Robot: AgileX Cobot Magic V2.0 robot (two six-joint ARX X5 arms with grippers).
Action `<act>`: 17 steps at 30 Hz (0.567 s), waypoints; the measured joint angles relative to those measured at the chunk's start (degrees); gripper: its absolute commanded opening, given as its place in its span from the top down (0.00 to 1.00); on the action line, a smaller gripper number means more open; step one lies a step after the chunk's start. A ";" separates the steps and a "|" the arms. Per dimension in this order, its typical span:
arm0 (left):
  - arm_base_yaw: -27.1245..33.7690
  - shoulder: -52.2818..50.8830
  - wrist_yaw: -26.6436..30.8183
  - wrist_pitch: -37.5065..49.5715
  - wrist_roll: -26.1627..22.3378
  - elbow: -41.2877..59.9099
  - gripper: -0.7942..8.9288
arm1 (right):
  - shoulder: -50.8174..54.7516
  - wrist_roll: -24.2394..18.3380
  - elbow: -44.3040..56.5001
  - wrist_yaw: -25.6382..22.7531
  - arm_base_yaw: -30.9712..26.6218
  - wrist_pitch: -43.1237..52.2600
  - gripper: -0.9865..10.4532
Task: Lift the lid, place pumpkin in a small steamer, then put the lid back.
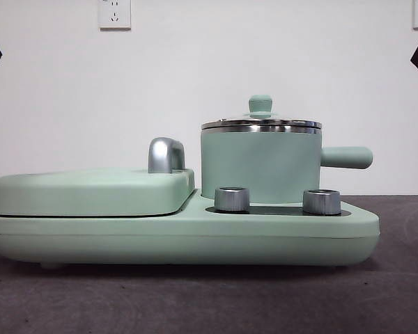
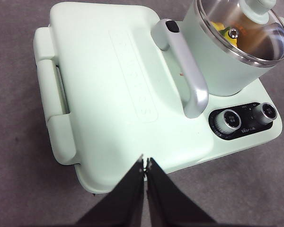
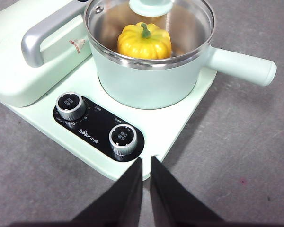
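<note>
The small steamer (image 1: 261, 167) stands on the right half of the mint-green cooker, its side handle (image 1: 346, 157) pointing right. The lid (image 1: 260, 106) sits on the pot's steel rim. Through the glass, the right wrist view shows the pumpkin (image 3: 144, 41) resting inside the steamer (image 3: 151, 82) under the lid (image 3: 150, 5). My right gripper (image 3: 146, 163) is shut and hovers off the cooker's front corner, holding nothing. My left gripper (image 2: 146, 163) is shut above the griddle's near edge, well away from the lid (image 2: 255, 38) and steamer (image 2: 222, 71). Both arms show only as black tips at the front view's top corners.
A wide flat griddle cover (image 1: 90, 191) with a steel handle (image 1: 166, 154) fills the cooker's left half. Two steel dials (image 1: 232, 199) (image 1: 321, 202) sit on the black panel before the pot. The cooker rests on a dark grey table (image 1: 195, 299); a white wall stands behind.
</note>
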State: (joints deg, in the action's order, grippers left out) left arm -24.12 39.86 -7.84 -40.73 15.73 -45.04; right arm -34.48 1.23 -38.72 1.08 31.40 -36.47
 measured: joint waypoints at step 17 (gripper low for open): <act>7.48 -6.60 -0.02 8.35 -4.44 6.38 0.91 | 0.00 0.09 0.00 0.00 0.00 0.02 0.90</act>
State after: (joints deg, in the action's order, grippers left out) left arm -16.64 33.26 -7.86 -32.38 11.29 -38.65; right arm -34.48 1.32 -38.72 1.08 31.40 -36.45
